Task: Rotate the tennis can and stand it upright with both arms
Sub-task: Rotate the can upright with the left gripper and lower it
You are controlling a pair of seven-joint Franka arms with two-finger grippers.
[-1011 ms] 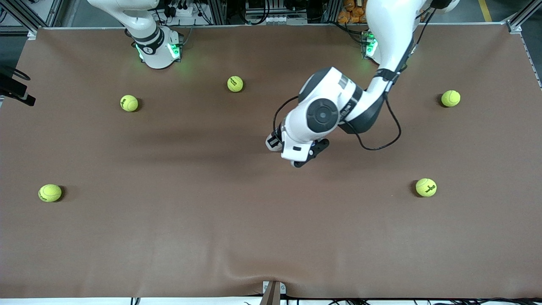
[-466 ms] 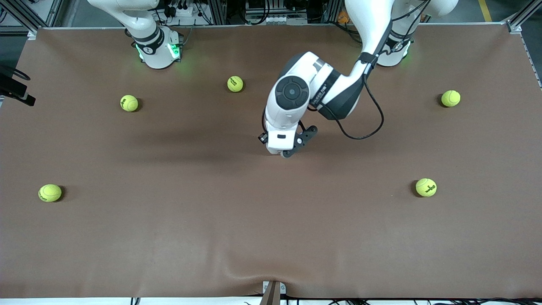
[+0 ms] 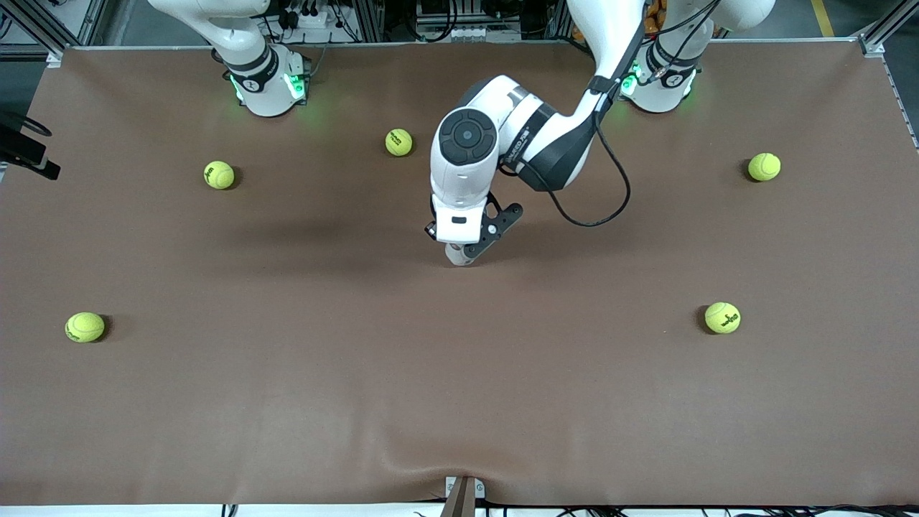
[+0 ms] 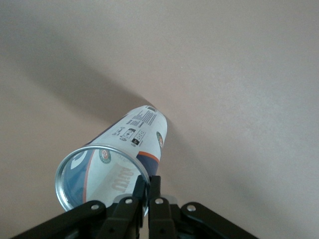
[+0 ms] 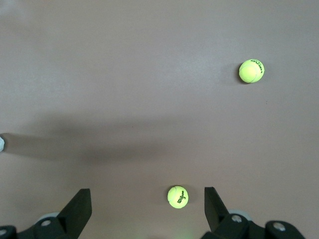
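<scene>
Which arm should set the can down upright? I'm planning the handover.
Left, probably. Its gripper is shut on the can rim over mid-table. The right gripper waits open above balls near its base.

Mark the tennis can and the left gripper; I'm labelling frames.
tennis can (image 4: 130, 142): left wrist view, its printed white side.
left gripper (image 4: 148, 185): left wrist view, between the fingertips pinching the can's open rim.

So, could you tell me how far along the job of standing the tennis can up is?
Done: the left gripper has shut on the open rim of the tennis can over mid-table. In hand: the can hangs below it, whether touching the table I cannot tell. Left: setting it upright and letting go. The right gripper waits open above two tennis balls.
</scene>
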